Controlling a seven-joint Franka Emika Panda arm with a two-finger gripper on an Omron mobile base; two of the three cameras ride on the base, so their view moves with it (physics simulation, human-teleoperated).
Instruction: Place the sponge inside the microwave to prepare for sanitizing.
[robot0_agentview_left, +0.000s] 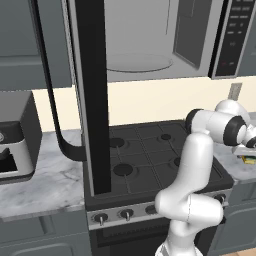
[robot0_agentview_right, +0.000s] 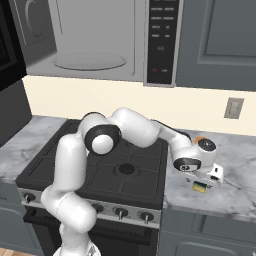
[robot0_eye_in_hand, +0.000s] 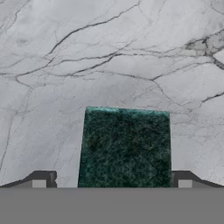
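Observation:
The sponge (robot0_eye_in_hand: 124, 148) lies flat on the marble counter right of the stove, dark green scrub side up; its yellow edge (robot0_agentview_right: 200, 188) peeks out under the hand. My gripper (robot0_agentview_right: 202, 183) points straight down over it, open, with one fingertip (robot0_eye_in_hand: 41, 179) on each side of the sponge and a gap left at both sides. At the right edge of the left base view the gripper (robot0_agentview_left: 248, 153) hangs just above the sponge (robot0_agentview_left: 248, 160). The microwave (robot0_agentview_right: 90, 50) hangs above the stove with its door (robot0_agentview_left: 92, 100) swung wide open, showing the glass turntable (robot0_agentview_left: 137, 62).
The black stove (robot0_agentview_right: 125, 170) sits between two marble counter stretches (robot0_agentview_right: 235, 185). A dark grey boxy appliance (robot0_agentview_left: 15, 145) stands on the left counter. A small orange piece (robot0_agentview_right: 199, 138) lies behind the hand. A wall outlet (robot0_agentview_right: 233, 107) is above the right counter.

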